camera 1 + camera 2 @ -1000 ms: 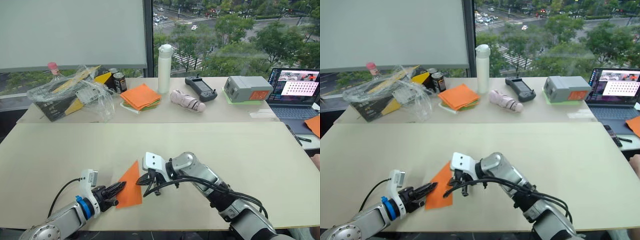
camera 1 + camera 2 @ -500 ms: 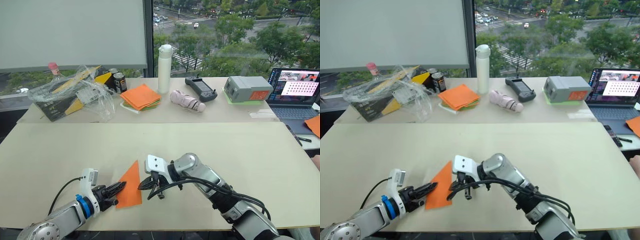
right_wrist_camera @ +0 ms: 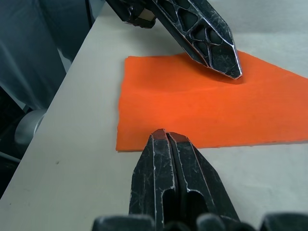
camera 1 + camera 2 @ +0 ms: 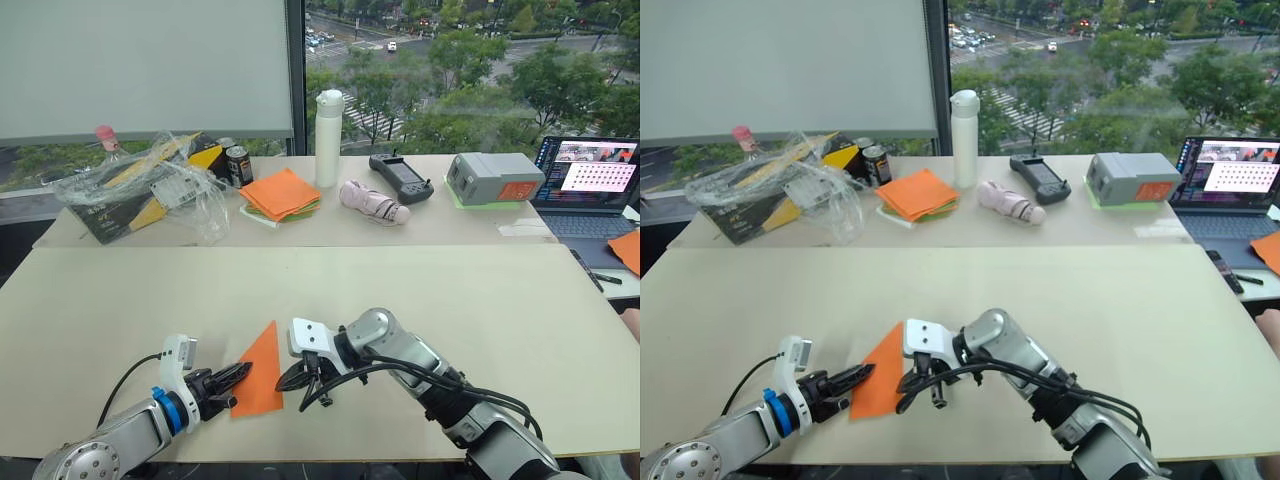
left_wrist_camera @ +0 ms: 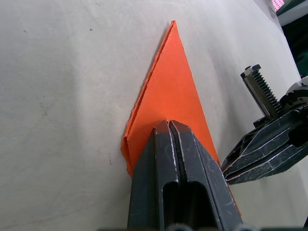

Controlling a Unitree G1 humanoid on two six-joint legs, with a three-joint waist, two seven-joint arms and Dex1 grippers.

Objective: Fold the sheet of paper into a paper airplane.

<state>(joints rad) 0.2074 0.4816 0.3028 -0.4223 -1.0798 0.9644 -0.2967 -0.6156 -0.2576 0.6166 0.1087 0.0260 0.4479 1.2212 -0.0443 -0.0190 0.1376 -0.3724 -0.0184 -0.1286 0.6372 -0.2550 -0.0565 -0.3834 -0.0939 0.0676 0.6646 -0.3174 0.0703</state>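
The paper (image 4: 260, 375), folded into a narrow orange triangle, is lying flat near the front edge of the near table (image 4: 480, 300), its sharp tip pointing toward 12 o'clock and its wide end toward 6. The left gripper (image 4: 241, 372) is reaching in from 8 o'clock with its two black fingers pressed together, their tips resting on top of the paper's left part near the wide end; in the left wrist view the closed fingers (image 5: 179, 159) are lying over the orange surface, and whether they are pinching a layer or just pressing down cannot be told. The right gripper (image 4: 284, 379) is coming in from 3 o'clock, its fingers also closed with nothing between them, its tip sitting right at the paper's right edge; in the right wrist view that tip (image 3: 166, 144) is meeting the paper's near edge, touching it or nearly so. On the far table (image 4: 300, 232) at 12 o'clock, a pile of orange and green sheets (image 4: 281, 193) is sitting just left of a white bottle (image 4: 328, 137), with a plastic-wrapped box (image 4: 140, 190) at 10 o'clock, and a black controller (image 4: 402, 176), a grey box (image 4: 495, 177) and an open laptop (image 4: 590, 185) toward 2 o'clock.
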